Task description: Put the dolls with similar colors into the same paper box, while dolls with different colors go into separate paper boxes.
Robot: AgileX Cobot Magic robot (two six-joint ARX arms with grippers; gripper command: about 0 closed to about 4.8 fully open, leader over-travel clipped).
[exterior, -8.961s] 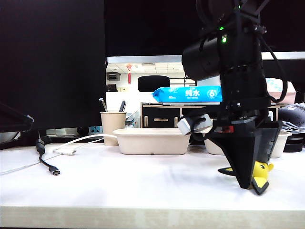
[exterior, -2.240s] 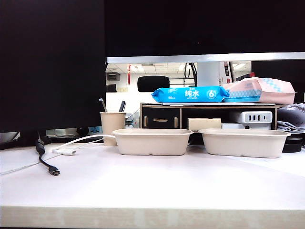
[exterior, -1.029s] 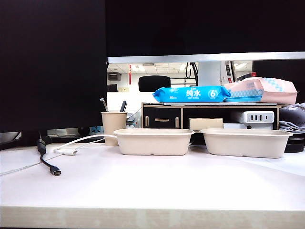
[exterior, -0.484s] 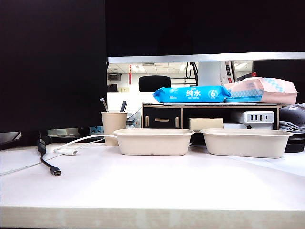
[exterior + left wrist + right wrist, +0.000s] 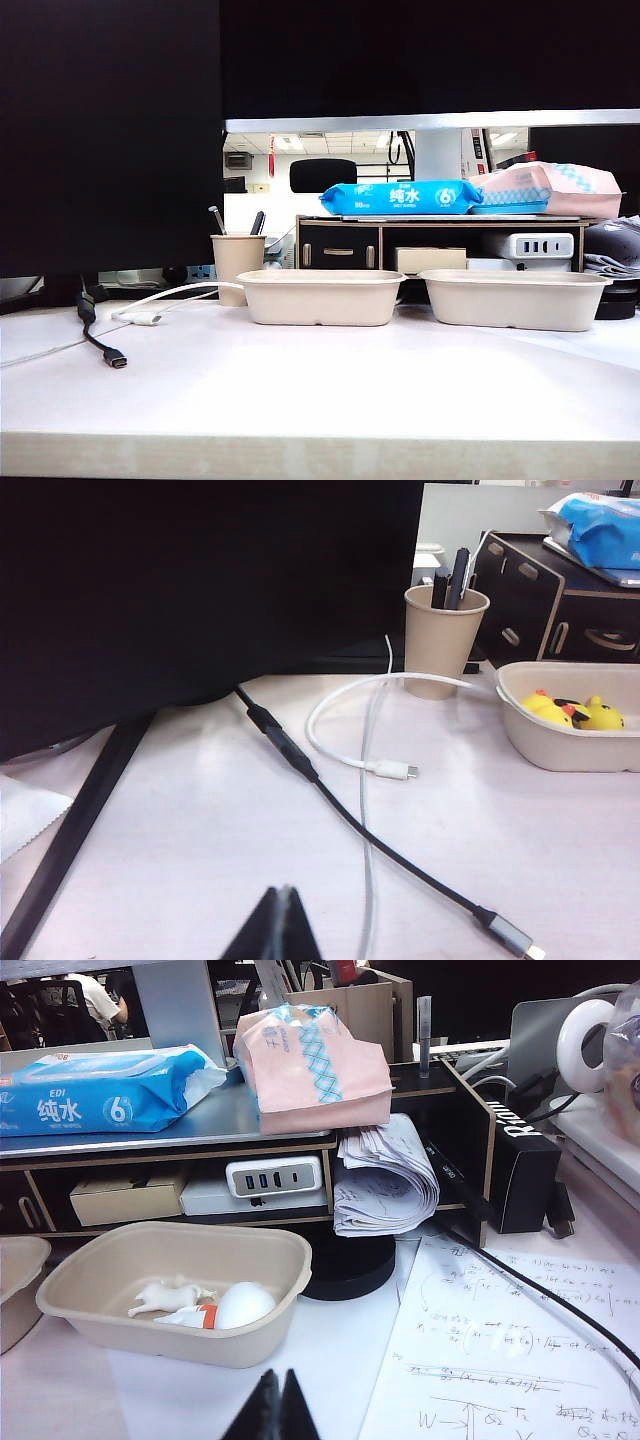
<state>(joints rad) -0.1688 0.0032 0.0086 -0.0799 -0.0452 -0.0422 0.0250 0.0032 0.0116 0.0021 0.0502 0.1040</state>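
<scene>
Two beige paper boxes stand side by side on the white table, one on the left (image 5: pixel 320 297) and one on the right (image 5: pixel 514 299). In the left wrist view the left box (image 5: pixel 560 748) holds the yellow duck (image 5: pixel 603 714) and the yellow creature with black ears (image 5: pixel 552 711). The right wrist view shows the other box (image 5: pixel 175 1335) with the tiny white cat (image 5: pixel 168 1296) and the white round-headed figure with the orange-red top (image 5: pixel 230 1308) lying in it. My left gripper (image 5: pixel 284 892) is shut and empty, well back from its box. My right gripper (image 5: pixel 277 1376) is shut and empty in front of its box. Neither arm shows in the exterior view.
A beige cup with pens (image 5: pixel 237 264) stands left of the boxes. A black cable (image 5: pixel 340 810) and a white cable (image 5: pixel 362 765) lie on the table. Behind are a shelf with a blue wipes pack (image 5: pixel 400 197) and a pink pack (image 5: pixel 545 189), rolled papers (image 5: pixel 385 1185) and written sheets (image 5: pixel 500 1360).
Over the last second the exterior view stays the same apart from a slight camera shift. Nine seconds ago the right arm stood over the yellow creature on the table; both are gone from that view.
</scene>
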